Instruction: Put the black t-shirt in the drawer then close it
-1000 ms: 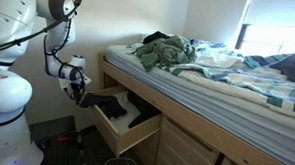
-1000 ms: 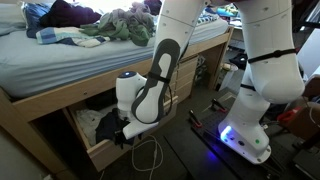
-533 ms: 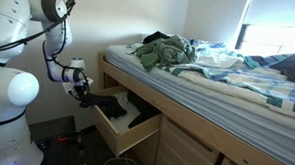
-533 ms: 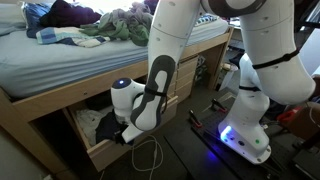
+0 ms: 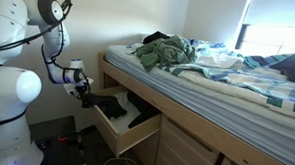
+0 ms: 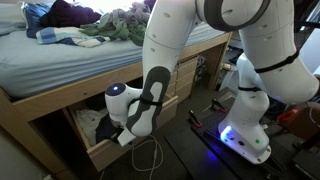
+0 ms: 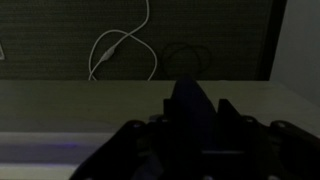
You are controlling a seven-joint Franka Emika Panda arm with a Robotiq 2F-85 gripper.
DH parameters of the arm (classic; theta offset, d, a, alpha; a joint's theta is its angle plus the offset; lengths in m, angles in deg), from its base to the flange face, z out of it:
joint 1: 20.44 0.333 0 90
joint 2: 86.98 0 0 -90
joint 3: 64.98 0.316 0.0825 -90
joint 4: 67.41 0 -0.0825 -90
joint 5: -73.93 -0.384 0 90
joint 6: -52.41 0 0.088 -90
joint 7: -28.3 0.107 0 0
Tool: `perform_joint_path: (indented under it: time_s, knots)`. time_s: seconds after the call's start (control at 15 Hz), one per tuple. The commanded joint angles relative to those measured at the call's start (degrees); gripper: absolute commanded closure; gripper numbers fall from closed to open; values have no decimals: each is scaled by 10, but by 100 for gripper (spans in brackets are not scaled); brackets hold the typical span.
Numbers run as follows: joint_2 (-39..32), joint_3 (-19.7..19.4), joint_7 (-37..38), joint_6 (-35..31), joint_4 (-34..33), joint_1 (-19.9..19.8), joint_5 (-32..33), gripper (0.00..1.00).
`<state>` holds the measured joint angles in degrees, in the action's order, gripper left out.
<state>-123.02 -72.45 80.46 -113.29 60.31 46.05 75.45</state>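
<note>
The drawer (image 5: 135,138) stands pulled out from under the bed in both exterior views, its front (image 6: 100,152) facing the room. The black t-shirt (image 5: 119,105) lies partly inside it, with one end over the drawer's front edge. My gripper (image 5: 84,93) hangs at the drawer's outer end, close to its corner. In an exterior view the arm (image 6: 140,105) covers the fingers. The wrist view is very dark: my gripper (image 7: 196,106) is only a black outline against a pale band of the drawer (image 7: 80,110). The jaws stand partly open.
A green-and-white garment (image 5: 164,51) and other clothes lie on the bed (image 6: 60,60) above the drawer. A white cable (image 6: 150,160) loops on the floor (image 7: 120,45) before the drawer. The robot's white base (image 6: 245,130) stands close by.
The wrist has shifted a little along the drawer front and slightly lower. The t-shirt and drawer have not moved.
</note>
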Motion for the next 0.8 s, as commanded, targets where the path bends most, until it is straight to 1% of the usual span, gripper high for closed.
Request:
perform_joint_path:
  time_s: [0.0, 0.07, 0.13, 0.2, 0.33, 0.47, 0.6, 0.73]
  knots:
    - [6, -29, 20, -1, -5, 28, 4, 81]
    - [12, -36, 21, 1, -4, 35, 5, 88]
    - [18, -41, 21, 1, -4, 38, 4, 97]
    - [30, -42, 21, 6, -2, 40, 2, 100]
    - [57, -49, 27, 11, 7, 46, 0, 100]
    - [94, -68, 51, 25, 17, 65, 13, 99]
    - [133, -111, 84, 42, 21, 100, 47, 99]
    - [166, -155, 125, 55, 14, 128, 105, 99]
